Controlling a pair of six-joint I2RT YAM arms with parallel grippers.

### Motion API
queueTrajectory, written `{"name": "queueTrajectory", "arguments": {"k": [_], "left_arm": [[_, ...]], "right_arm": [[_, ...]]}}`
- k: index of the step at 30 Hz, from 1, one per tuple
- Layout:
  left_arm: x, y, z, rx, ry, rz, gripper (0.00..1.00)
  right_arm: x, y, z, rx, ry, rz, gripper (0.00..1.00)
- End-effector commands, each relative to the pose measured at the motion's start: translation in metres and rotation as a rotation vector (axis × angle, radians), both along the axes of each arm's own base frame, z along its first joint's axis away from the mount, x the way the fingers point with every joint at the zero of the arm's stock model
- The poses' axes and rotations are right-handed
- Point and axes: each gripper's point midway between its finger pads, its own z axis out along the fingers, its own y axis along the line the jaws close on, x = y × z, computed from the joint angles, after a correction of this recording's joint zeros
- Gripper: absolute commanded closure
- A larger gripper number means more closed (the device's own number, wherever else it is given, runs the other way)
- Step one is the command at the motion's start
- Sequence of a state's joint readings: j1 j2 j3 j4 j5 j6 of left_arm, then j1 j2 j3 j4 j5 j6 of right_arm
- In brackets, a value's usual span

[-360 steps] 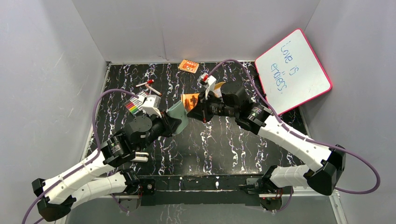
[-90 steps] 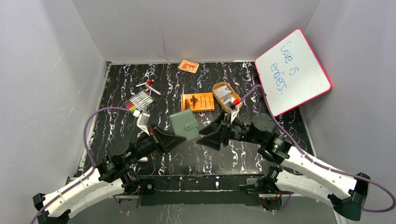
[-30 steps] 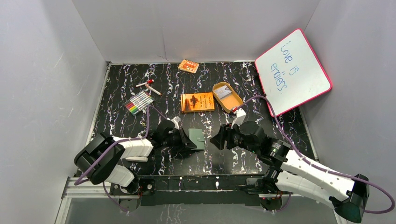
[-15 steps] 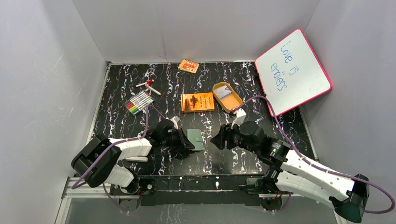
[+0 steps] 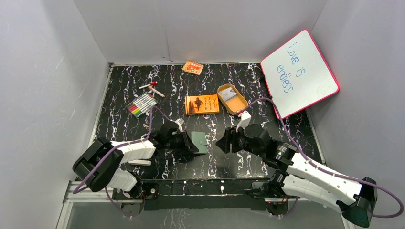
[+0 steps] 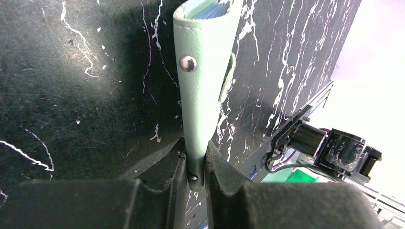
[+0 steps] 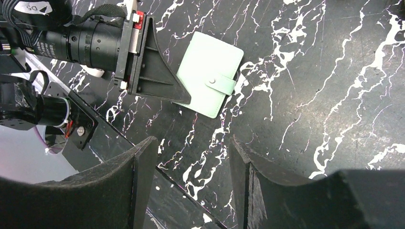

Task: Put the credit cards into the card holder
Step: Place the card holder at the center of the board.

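Pinching card holder by one edge, frame centre: left end effector. Right end effector spread, empty, just right, over worktop.

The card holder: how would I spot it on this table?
Look at the black marbled table, front middle, just nearer than the orange book. The card holder is the small pale green wallet with a snap tab, pinched by the left hand.
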State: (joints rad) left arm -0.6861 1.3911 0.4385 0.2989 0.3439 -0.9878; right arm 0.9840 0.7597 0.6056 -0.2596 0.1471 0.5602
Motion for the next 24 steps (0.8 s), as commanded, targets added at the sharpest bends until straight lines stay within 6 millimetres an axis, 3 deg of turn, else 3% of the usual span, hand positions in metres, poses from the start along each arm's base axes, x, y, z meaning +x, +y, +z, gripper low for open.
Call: {"name": "queueTrajectory", "arguments": {"k": [1, 9, 24], "left_arm": [[-0.0077, 0.0197, -0.0222, 0.109, 0.045, 0.019, 0.85], [-0.0076, 0.0235, -0.0195, 0.117, 0.035, 0.035, 0.73], [-0.0048, 0.0266, -0.0158, 0.136, 0.017, 0.038, 0.59]], "right_arm": [[0.0052, 0.0039, 0.021, 0.043, -0.06, 0.002, 0.36], [0.0043, 0.0044, 0.0229, 0.052, -0.071, 0.012, 0.36], [0.0037, 0.0034, 0.018, 0.046, -0.067, 0.011, 0.37]]}}
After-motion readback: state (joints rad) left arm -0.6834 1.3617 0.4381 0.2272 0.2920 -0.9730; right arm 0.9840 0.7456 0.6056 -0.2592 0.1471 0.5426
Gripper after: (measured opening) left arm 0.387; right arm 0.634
